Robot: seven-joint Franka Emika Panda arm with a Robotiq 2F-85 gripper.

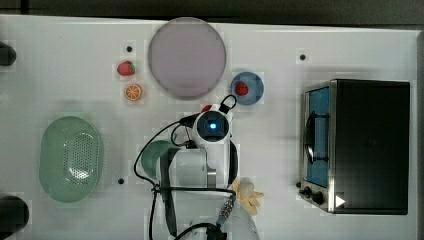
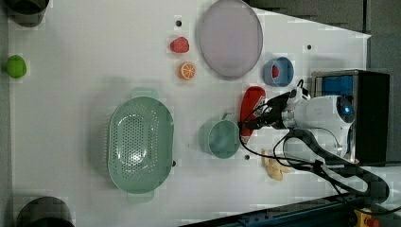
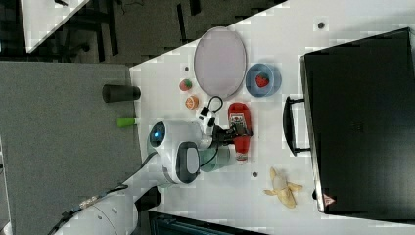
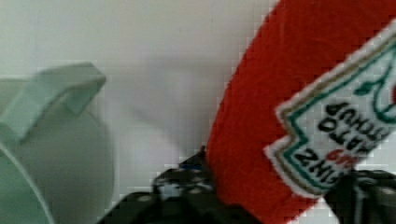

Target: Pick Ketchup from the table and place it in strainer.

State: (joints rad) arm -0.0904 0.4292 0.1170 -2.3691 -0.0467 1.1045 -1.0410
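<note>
The ketchup (image 2: 251, 100) is a red squeeze bottle lying on the white table between the small green cup and the blue bowl. Its white label (image 4: 336, 135) faces the wrist camera, and it also appears in the right view (image 3: 241, 143). In the top view only a red tip (image 1: 206, 107) sticks out from under my wrist. My gripper (image 2: 256, 122) straddles the bottle's middle, with a dark finger (image 4: 187, 184) pressed against each side, shut on it. The strainer (image 1: 70, 159), a mint-green oval basket, sits empty at the top view's left, well apart from the arm.
A small green cup (image 2: 221, 138) stands right beside the bottle. A grey-lilac plate (image 1: 186, 57), a blue bowl with a strawberry (image 1: 247, 87), a loose strawberry (image 1: 126, 68) and an orange half (image 1: 133, 92) lie beyond. A peeled banana (image 1: 247, 194) and a toaster oven (image 1: 365, 145) stand at the top view's right.
</note>
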